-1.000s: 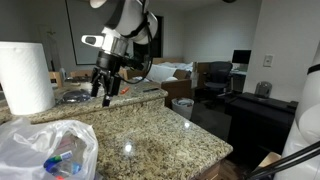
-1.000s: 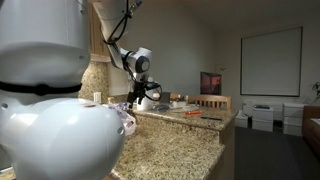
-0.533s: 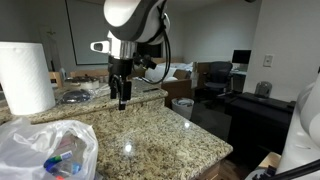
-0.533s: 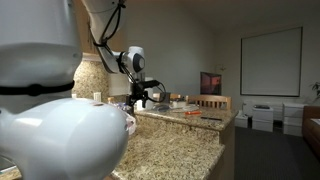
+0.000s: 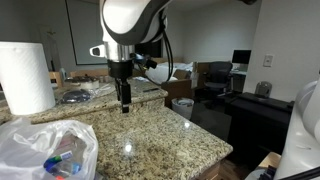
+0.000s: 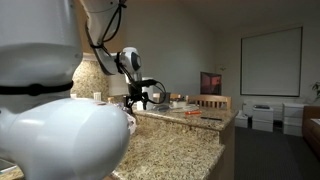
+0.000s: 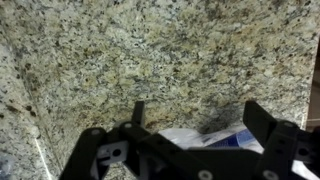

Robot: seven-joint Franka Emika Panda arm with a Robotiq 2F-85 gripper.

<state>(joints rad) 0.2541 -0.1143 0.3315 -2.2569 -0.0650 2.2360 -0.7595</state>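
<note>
My gripper point(image 5: 124, 104) points straight down, a short way above a speckled granite counter point(image 5: 160, 130). It also shows in an exterior view point(image 6: 131, 102). In the wrist view the gripper point(image 7: 196, 108) is open and empty, with bare granite point(image 7: 150, 50) between its two black fingers. A crumpled clear plastic bag point(image 7: 205, 137) with something blue in it shows behind the fingers at the bottom edge. The same bag point(image 5: 45, 150), holding coloured items, lies on the near end of the counter, well apart from the gripper.
A white paper towel roll point(image 5: 25, 77) stands at the counter's side. Dishes and clutter point(image 5: 75, 96) sit behind the gripper. A desk with a monitor and chair point(image 5: 225, 85) lies beyond the counter edge. A large blurred white shape point(image 6: 45, 110) blocks the foreground.
The arm has swung the gripper from the cluttered back of the counter toward its middle and turned it to point straight down, slightly lower than before.
</note>
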